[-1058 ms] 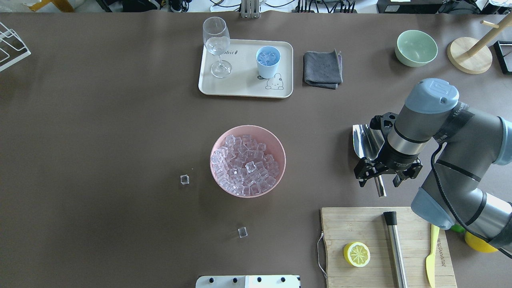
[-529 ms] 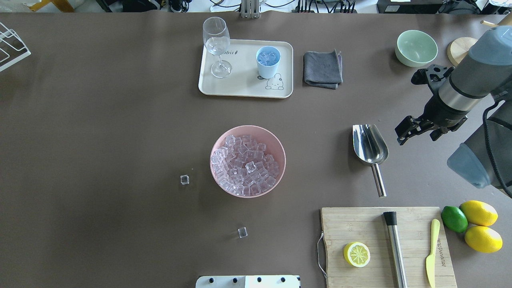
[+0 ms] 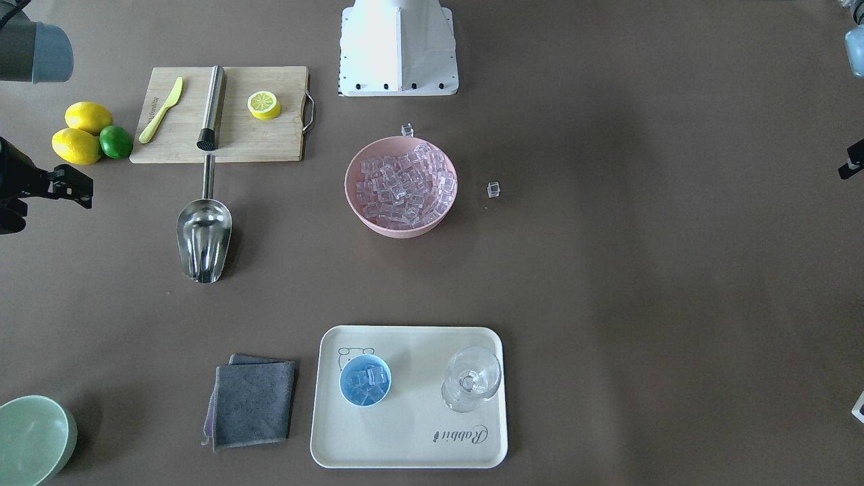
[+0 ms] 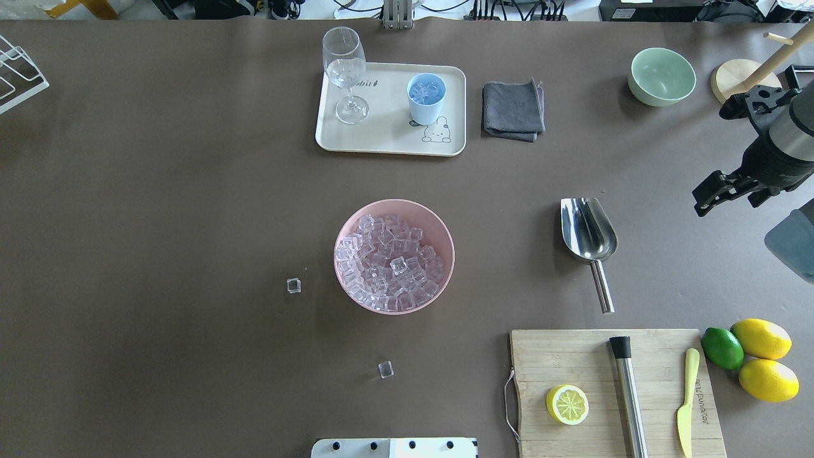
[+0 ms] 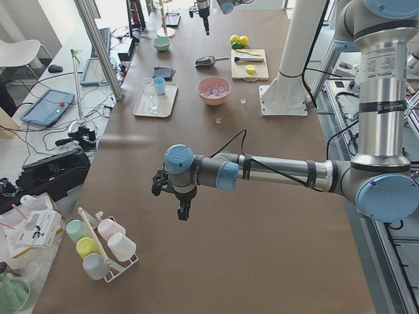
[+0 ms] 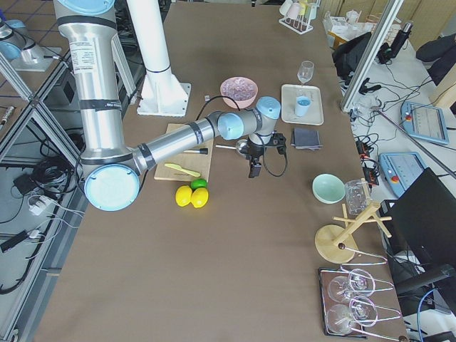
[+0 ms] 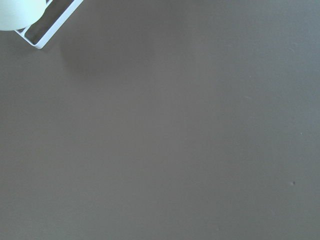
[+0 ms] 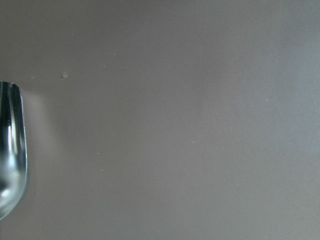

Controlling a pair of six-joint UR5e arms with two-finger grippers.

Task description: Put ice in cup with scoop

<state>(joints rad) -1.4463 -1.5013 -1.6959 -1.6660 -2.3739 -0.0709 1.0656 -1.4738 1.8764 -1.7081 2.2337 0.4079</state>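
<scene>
The scoop (image 4: 588,236) lay on the counter (image 4: 191,191) right of the pink bowl (image 4: 449,245), fingers of the right gripper wide and empty (the left gripper was empty too, but how wide its fingers were could not be told); a hasty re-grasp might skid its thin handle.

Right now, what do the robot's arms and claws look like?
The left arm and right arm are silver-grey tubes with light blue caps at the joints and a black cable near the wrist. The left gripper and right gripper are black.
</scene>
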